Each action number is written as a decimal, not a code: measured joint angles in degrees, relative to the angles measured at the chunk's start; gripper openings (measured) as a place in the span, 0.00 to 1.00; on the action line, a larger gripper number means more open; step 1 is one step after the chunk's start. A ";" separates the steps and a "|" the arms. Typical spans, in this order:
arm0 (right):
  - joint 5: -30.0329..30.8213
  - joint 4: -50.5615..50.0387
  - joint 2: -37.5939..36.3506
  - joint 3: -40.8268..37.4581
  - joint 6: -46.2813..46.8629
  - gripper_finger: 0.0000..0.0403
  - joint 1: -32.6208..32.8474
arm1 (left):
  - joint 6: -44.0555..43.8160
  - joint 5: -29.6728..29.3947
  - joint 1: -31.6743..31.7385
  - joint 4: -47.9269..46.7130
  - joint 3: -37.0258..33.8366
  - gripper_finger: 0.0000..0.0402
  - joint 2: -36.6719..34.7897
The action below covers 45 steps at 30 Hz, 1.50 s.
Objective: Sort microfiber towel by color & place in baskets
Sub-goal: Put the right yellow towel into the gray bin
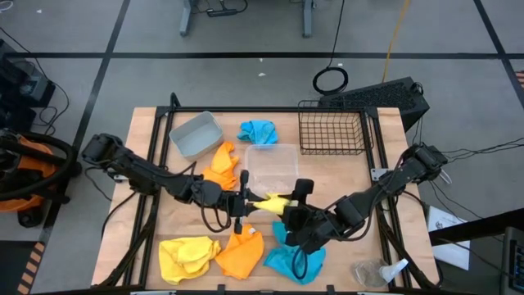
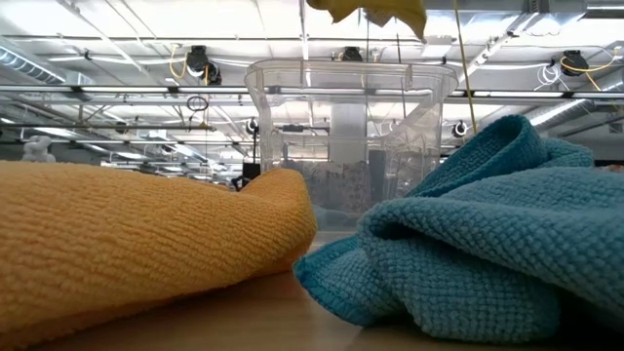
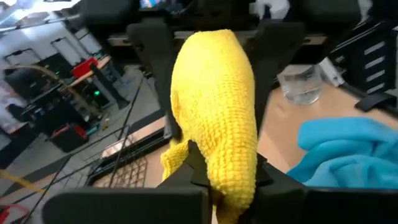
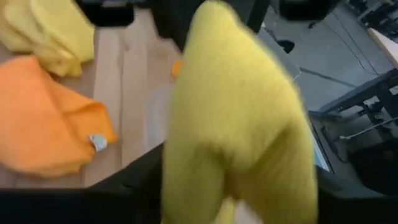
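While both dark arms met near the middle of the wooden counter (image 1: 147, 135) in the high view, a bright yellow fuzzy towel (image 1: 273, 202) was between the left end effector (image 1: 244, 202) and the right end effector (image 1: 295, 210). A grey metal rectangular bin (image 1: 195, 133) sat at eleven o'clock, a clear plastic rectangular tub (image 1: 273, 166) just past centre toward twelve, and a black wire-mesh basket (image 1: 332, 131) at one o'clock. A sky blue cloth (image 1: 258, 130) lay at twelve, an orange cloth (image 1: 221, 165) at ten, a second yellow cloth (image 1: 188, 257) at seven, another orange cloth (image 1: 243, 252) at six and another blue cloth (image 1: 295, 260) at five. A clear plastic cup (image 1: 378, 272) lay at four o'clock.

In the low view the orange cloth (image 2: 136, 234) and blue cloth (image 2: 487, 234) filled the foreground, the tub (image 2: 346, 132) behind them, the yellow towel (image 2: 375, 15) hanging above.

In the left wrist view the fingers were closed on the yellow towel (image 3: 217, 118).

In the right wrist view the yellow towel (image 4: 239, 130) hid the fingers; how far they stood apart could not be told.
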 joint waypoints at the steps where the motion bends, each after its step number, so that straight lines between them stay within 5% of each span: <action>1: 0.01 -1.13 0.00 0.00 0.89 0.61 0.31 | -0.38 -1.56 -0.04 -1.35 0.02 0.06 -0.60; 5: 0.27 -8.98 -0.74 0.00 7.47 0.65 1.60 | -5.92 -8.20 0.43 -10.45 0.01 0.06 -5.22; 14: 1.33 -27.31 -2.12 0.03 30.29 0.62 4.26 | -20.93 -13.19 9.88 -34.56 -2.51 0.06 -20.03; 25: 9.31 -26.31 -1.86 0.02 35.96 0.56 12.37 | -35.98 -14.94 28.69 -64.68 -2.67 0.06 -34.46; 35: 13.69 -21.15 -1.86 0.00 33.70 0.52 17.74 | -25.45 5.59 50.41 -71.08 -2.69 0.06 -32.63; 45: 13.98 -19.82 -1.84 0.00 30.32 0.52 18.15 | -10.86 21.54 69.26 -68.99 -2.69 0.06 -17.51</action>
